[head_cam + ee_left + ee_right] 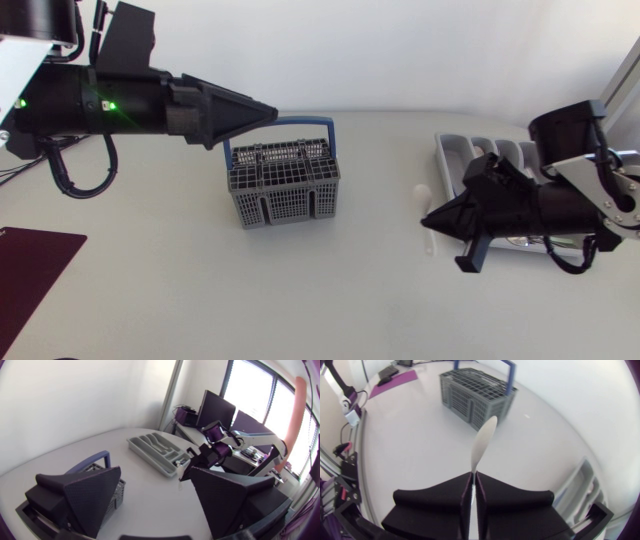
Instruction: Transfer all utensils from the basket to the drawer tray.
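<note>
The grey slotted basket (285, 185) with a blue handle stands mid-table; I cannot see any utensils in it. My left gripper (268, 108) hovers over its back left edge, empty, and in the left wrist view its gripper (155, 505) is open wide, with the basket (102, 472) beside one finger. My right gripper (432, 222) is left of the grey drawer tray (470, 160) and shut on a white spoon (423, 200). In the right wrist view the spoon (484, 437) sticks out ahead of the closed fingers (490, 497), toward the basket (475, 392).
A dark purple mat (35, 265) lies at the table's front left corner. The tray (155, 450) has several long compartments, and my right arm (560, 205) reaches across its front part. Bare white table lies between basket and tray.
</note>
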